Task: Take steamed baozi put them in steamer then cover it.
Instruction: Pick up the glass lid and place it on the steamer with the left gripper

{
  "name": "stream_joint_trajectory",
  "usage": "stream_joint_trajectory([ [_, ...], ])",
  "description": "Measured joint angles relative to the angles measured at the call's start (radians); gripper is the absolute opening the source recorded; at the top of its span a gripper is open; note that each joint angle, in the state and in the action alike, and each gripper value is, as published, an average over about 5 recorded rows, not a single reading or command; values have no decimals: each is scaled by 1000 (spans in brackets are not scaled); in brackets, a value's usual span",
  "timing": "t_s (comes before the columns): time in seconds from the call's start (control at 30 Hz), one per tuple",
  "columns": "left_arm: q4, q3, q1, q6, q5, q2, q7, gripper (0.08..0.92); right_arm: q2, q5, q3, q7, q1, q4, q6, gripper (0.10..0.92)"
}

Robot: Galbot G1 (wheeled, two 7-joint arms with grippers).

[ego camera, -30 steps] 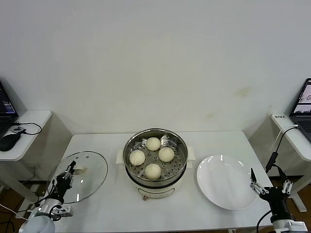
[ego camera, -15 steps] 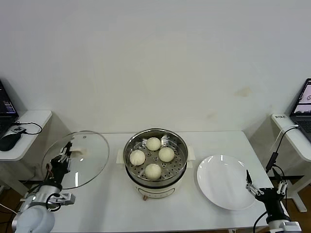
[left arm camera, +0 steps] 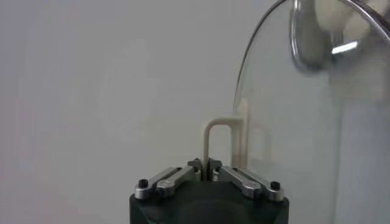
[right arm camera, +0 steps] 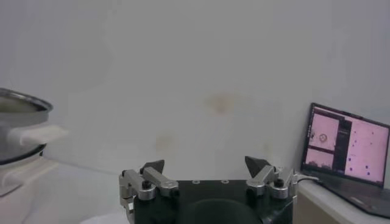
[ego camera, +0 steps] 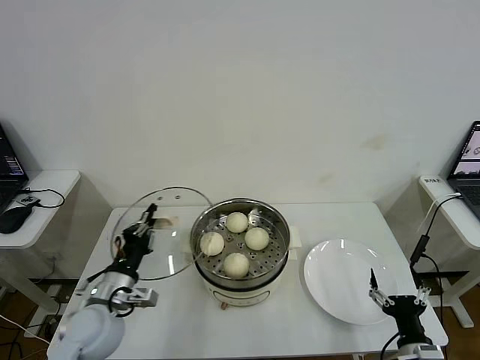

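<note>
Several cream-white baozi (ego camera: pixel 237 222) lie on the perforated tray inside the shiny steamer (ego camera: pixel 282 251) at the table's middle. My left gripper (ego camera: pixel 144 222) is shut on the cream bar handle (left arm camera: pixel 219 125) of the clear glass cover (ego camera: pixel 172 247), which it holds tilted in the air just left of the steamer, its edge overlapping the pot's left rim. In the left wrist view the jaws pinch the handle's thin bar, with the glass (left arm camera: pixel 292 158) beyond. My right gripper (ego camera: pixel 395 297) hangs open and empty at the front right, beside the plate.
An empty white plate (ego camera: pixel 341 274) lies right of the steamer. Side tables with laptops (right arm camera: pixel 347 146) flank the white table (ego camera: pixel 300 334); a mouse (ego camera: pixel 15 217) sits on the left one. A plain wall stands close behind.
My left gripper has lifted the cover off the table's left side and carried it up and right, to the steamer's edge. The right gripper has sunk lower towards the front edge.
</note>
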Motion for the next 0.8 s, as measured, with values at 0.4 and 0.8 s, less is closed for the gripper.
stream_joint_trajectory([
  [0.4, 78, 245, -221, 159, 138, -121, 113, 133, 59, -116, -29, 42, 15, -15, -11, 823],
  [0.8, 114, 373, -296, 222, 398, -291, 262, 133, 81, -189, -48, 56, 16, -29, -12, 823],
])
